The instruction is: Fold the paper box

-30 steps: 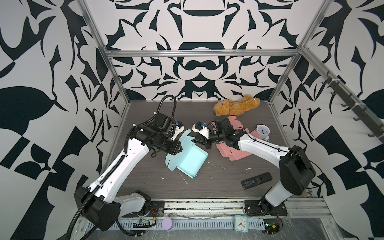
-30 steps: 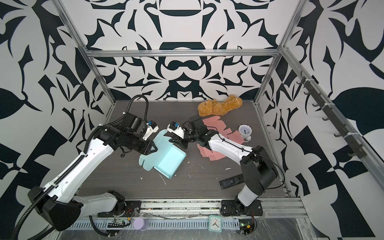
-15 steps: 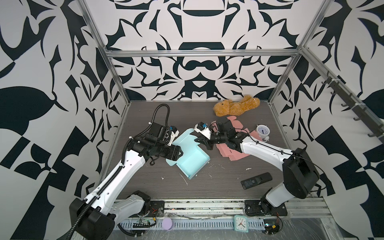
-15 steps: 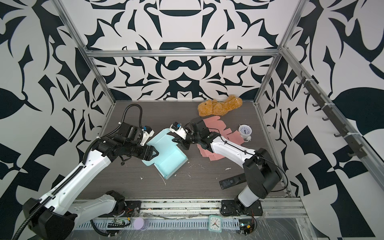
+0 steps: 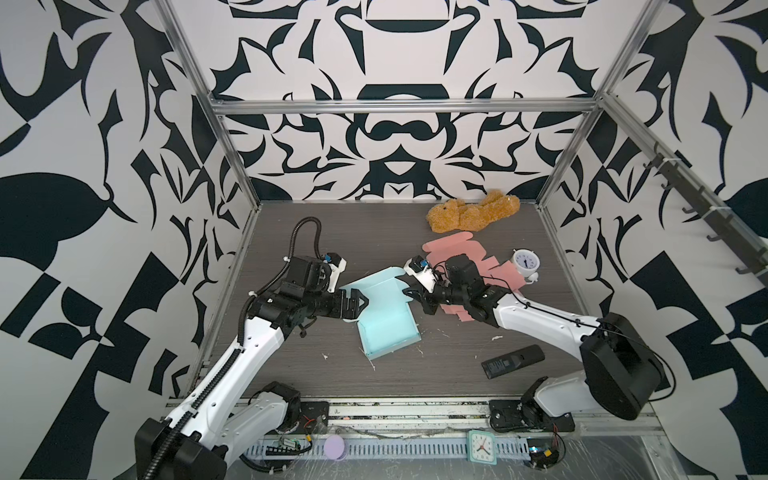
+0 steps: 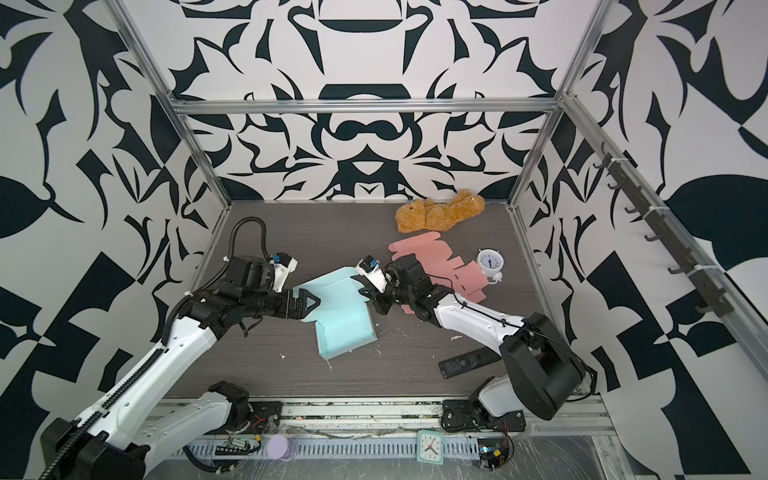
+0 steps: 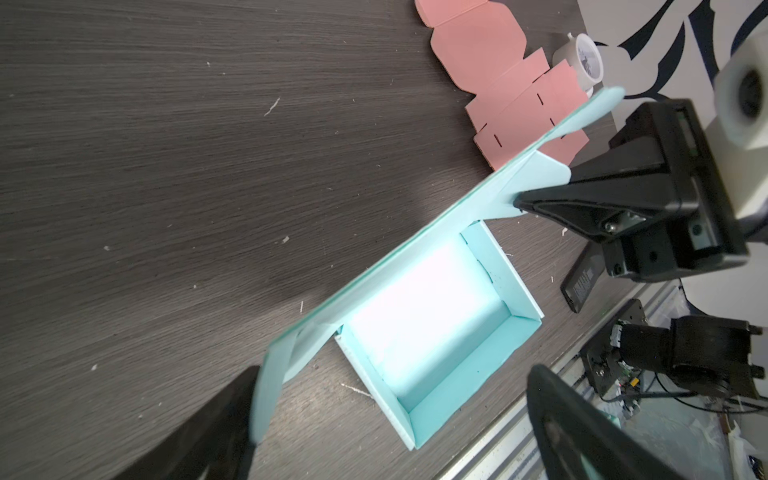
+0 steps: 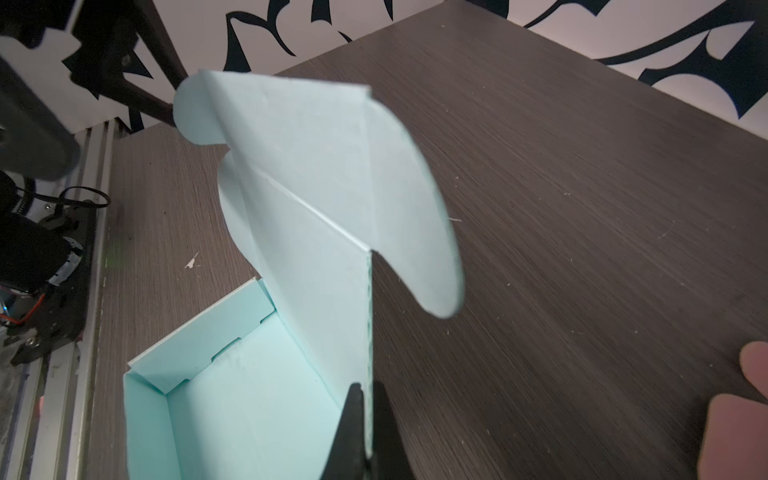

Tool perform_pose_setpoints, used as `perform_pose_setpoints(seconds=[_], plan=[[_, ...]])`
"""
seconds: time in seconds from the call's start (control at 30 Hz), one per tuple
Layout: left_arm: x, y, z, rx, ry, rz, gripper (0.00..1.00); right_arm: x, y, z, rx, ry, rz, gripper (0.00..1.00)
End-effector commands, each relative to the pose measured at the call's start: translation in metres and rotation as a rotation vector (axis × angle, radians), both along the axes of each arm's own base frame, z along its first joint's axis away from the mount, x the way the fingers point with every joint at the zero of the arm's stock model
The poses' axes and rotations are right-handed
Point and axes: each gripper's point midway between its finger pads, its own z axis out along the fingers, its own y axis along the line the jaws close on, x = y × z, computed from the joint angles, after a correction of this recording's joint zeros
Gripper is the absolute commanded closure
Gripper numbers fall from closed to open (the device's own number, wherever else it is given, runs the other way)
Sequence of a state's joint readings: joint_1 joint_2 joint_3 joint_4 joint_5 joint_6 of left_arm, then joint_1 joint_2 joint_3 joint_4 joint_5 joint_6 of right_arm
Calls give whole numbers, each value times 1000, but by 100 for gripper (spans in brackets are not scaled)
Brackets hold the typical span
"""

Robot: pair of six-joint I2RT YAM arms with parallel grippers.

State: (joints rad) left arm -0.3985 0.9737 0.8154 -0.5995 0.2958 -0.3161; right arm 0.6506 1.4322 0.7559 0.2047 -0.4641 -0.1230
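**Blue box open mid-surface, lid pinched by the right arm**

The paper box sits near the middle of the surface, a little toward the front. Its tray faces upward, showing a bare pale-blue floor and raised walls. The lid rises from the tray's rear wall and tilts, with its rounded side flaps spread.

The right pincer is clamped narrow on the paper box at the lid's side edge. The left pincer stands wide over the opposite side of the lid, and its fingers are spread far apart in the left wrist view. One of them is just beside a lid flap; I cannot tell whether it touches.

Behind the right pincer a flat pink box blank lies on the dark wood-grain surface, partly under that arm. A white alarm clock stands just beside it. A brown teddy bear lies against the rear wall. A black remote lies toward the front right, and small white scraps are scattered around the box.

On the front rail rest a teal square clock and a lilac disc. The walls carry a black-and-white pattern and are framed by aluminium bars
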Motion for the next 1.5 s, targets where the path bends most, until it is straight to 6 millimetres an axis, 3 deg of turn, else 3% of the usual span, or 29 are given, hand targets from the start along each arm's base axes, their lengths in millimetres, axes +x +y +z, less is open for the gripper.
perform_pose_setpoints(seconds=[0.0, 0.3, 0.6, 0.83, 1.07, 1.1, 1.47], plan=[[12, -6, 3, -79, -25, 50, 1, 7, 3, 15, 46, -45, -32, 96], [21, 9, -4, -63, -96, 149, 0, 4, 4, -3, 23, -3, -11, 93], [16, 6, -30, -58, -45, 130, 1, -1, 8, -5, 28, -1, 28, 86], [10, -1, -25, -95, -49, 81, 8, -1, 11, -4, 30, 4, 41, 80], [3, 0, -32, -92, -25, 75, 14, 4, 6, -4, 9, -7, 5, 81], [2, 1, -34, -87, -20, 78, 19, 4, 4, -4, 7, -12, -4, 82], [-10, 7, -47, -79, 5, 95, 22, 3, 0, 1, 17, -28, -26, 83]])
